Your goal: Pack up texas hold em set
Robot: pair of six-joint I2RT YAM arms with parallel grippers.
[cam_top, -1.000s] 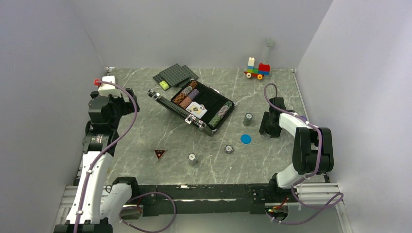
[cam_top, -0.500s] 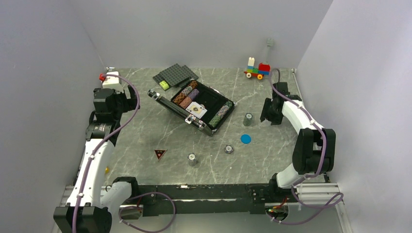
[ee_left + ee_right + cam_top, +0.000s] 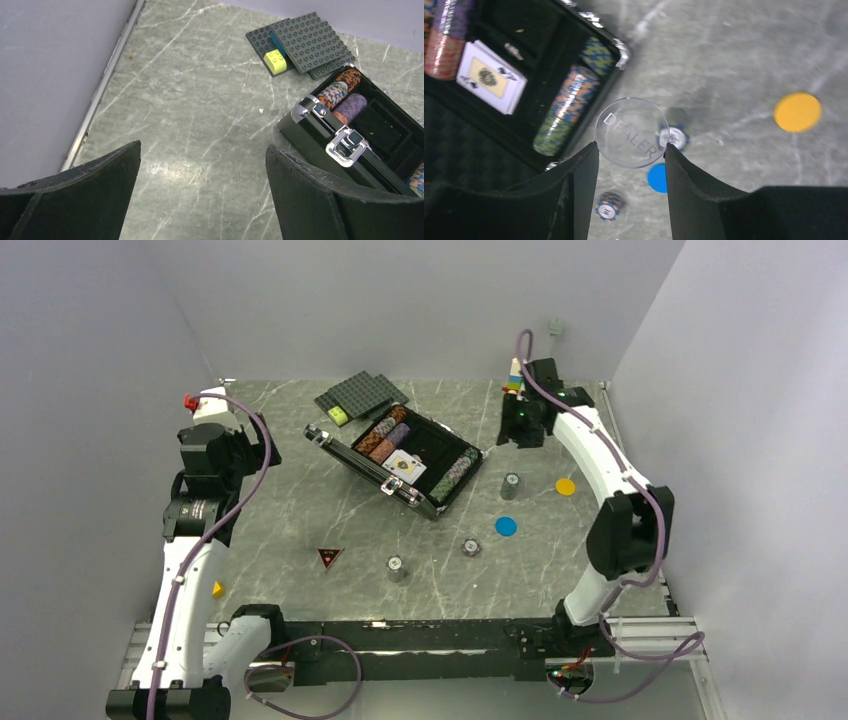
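My R gripper [image 3: 631,150] pinches a clear "DEALER" disc [image 3: 631,131] beside the open black case [image 3: 357,463]; L gripper [image 3: 202,148] spread wide, left of case.

Soft, even overhead light, faint shadows. Right wrist view blurred, the briefcase [image 3: 530,24] at upper left smeared; left wrist view sharp, pale glare on the table [image 3: 185,170] at lower centre

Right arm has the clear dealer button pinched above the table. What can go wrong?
1. The right end effector grips the dealer button only by its rim at the fingertips; it may slip and fall among the chip stack and blue disc below.
2. The case looks partly filled with chip rows and cards; a poorly aimed release could leave it perched on top.
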